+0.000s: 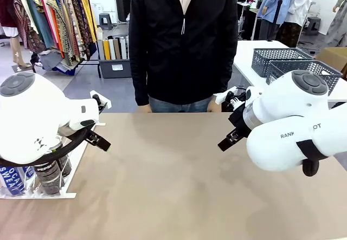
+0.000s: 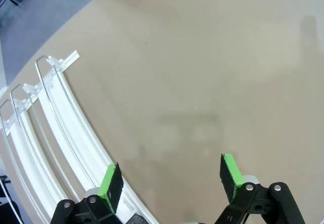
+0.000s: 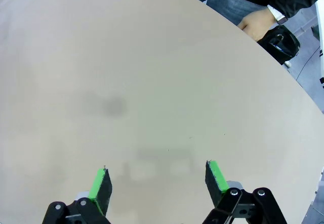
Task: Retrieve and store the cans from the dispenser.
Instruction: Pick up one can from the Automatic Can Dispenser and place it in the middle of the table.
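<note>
At the table's left edge lies the white dispenser (image 1: 56, 195), partly hidden behind my left arm. In it stand two blue "Pocari Sweat" cans (image 1: 11, 178) and two dark cans (image 1: 50, 175). The left wrist view shows the dispenser's curved rails (image 2: 55, 114) and clear stoppers (image 2: 29, 89) to the left of my left gripper (image 2: 169, 178), which is open over bare tabletop with nothing between its fingers. The left gripper (image 1: 99, 141) hangs just right of the rack. My right gripper (image 3: 158, 179) is open too, above bare table, and sits at the right (image 1: 228, 139).
A person in a black jacket (image 1: 183, 39) stands at the far edge, one hand (image 3: 254, 19) resting at the table's rim. Two dark lattice baskets (image 1: 282, 60) sit on a white table behind my right arm. The brown tabletop (image 1: 168, 180) stretches between the arms.
</note>
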Available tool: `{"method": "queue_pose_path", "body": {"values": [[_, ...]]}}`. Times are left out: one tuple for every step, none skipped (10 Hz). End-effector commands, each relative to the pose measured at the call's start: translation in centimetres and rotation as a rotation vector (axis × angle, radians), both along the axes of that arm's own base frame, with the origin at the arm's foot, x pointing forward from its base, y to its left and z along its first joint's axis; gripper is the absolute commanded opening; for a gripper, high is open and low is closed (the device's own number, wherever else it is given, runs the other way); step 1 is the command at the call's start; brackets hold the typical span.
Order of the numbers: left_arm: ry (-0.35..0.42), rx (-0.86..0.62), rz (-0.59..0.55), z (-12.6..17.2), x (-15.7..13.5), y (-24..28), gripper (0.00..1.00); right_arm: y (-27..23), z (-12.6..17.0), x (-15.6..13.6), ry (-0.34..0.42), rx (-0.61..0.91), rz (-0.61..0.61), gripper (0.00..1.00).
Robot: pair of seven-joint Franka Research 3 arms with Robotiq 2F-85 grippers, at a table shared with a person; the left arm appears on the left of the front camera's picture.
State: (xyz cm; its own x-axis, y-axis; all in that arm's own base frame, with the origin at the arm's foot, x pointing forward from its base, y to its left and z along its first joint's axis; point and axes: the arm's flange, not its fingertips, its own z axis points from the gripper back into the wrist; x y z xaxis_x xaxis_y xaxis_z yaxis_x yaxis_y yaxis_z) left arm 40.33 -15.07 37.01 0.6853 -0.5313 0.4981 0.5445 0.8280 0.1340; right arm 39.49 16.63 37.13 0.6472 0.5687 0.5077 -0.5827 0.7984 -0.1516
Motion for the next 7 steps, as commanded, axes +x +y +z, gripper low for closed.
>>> {"method": "queue_pose_path", "body": {"values": [[-0.001, 0.000, -0.001, 0.02, -0.01, -0.01, 1.00, 0.00, 0.00, 0.00, 0.000, 0.000, 0.000, 1.00], [-0.001, 0.000, -0.001, 0.02, -0.01, -0.01, 1.00, 0.00, 0.00, 0.00, 0.000, 0.000, 0.000, 1.00], [-0.001, 0.000, -0.001, 0.02, -0.01, -0.01, 1.00, 0.00, 0.00, 0.00, 0.000, 0.000, 0.000, 1.00], [-0.001, 0.000, -0.001, 0.02, -0.01, -0.01, 1.00, 0.00, 0.00, 0.00, 0.000, 0.000, 0.000, 1.00], [-0.001, 0.000, -0.001, 0.02, -0.01, -0.01, 1.00, 0.00, 0.00, 0.00, 0.000, 0.000, 0.000, 1.00], [-0.001, 0.000, -0.001, 0.02, -0.01, -0.01, 1.00, 0.00, 0.00, 0.00, 0.000, 0.000, 0.000, 1.00], [0.000, 0.000, 0.000, 0.00, 0.00, 0.00, 1.00, 0.00, 0.00, 0.00, 0.000, 0.000, 0.000, 1.00]]}}
